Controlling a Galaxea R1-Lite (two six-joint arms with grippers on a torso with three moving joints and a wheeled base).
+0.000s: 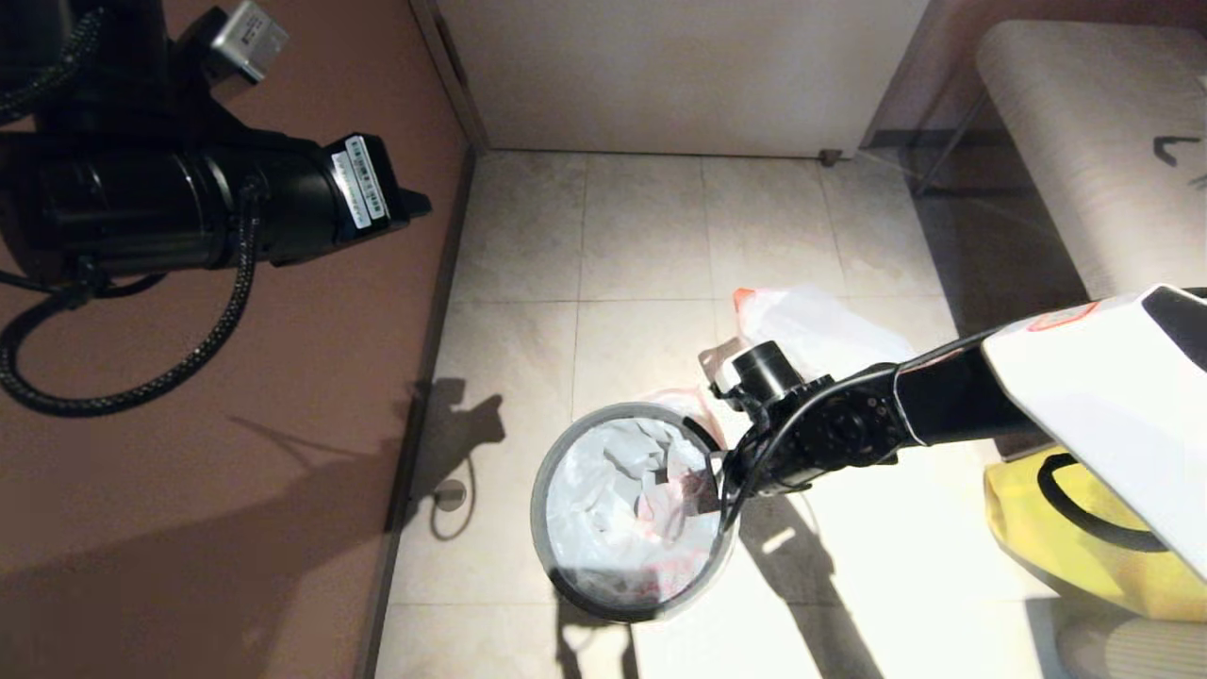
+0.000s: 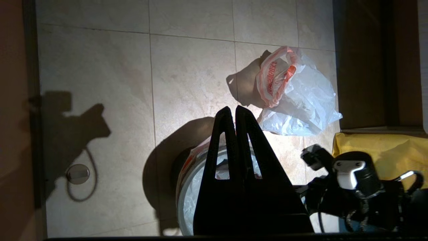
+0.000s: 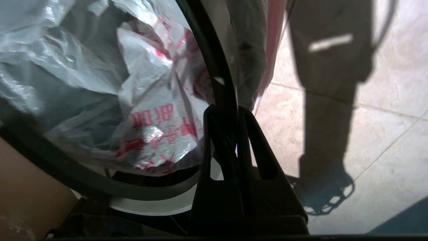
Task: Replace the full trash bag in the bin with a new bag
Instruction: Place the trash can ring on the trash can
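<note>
The small round white bin (image 1: 542, 490) with a dark rim hoop stands on the tiled floor, lined with the full trash bag (image 1: 613, 490), whose red characters (image 3: 157, 127) show on crumpled white plastic. My right gripper (image 1: 717, 486) is at the bin's right rim (image 3: 214, 57), shut (image 3: 230, 112) on the hoop. The new bag (image 1: 811, 325), white with red handles, lies on the floor behind the bin (image 2: 301, 100). My left gripper (image 2: 233, 110) hangs shut and empty high above the bin, its arm (image 1: 189, 207) at the upper left.
A large yellow bag (image 1: 1066, 547) sits on the floor to the right of the bin. A brown wall (image 1: 236, 471) runs along the left, with a round floor fitting (image 1: 451, 493) beside it. A white cabinet (image 1: 679, 75) stands behind and a pale bench (image 1: 1094, 141) at the far right.
</note>
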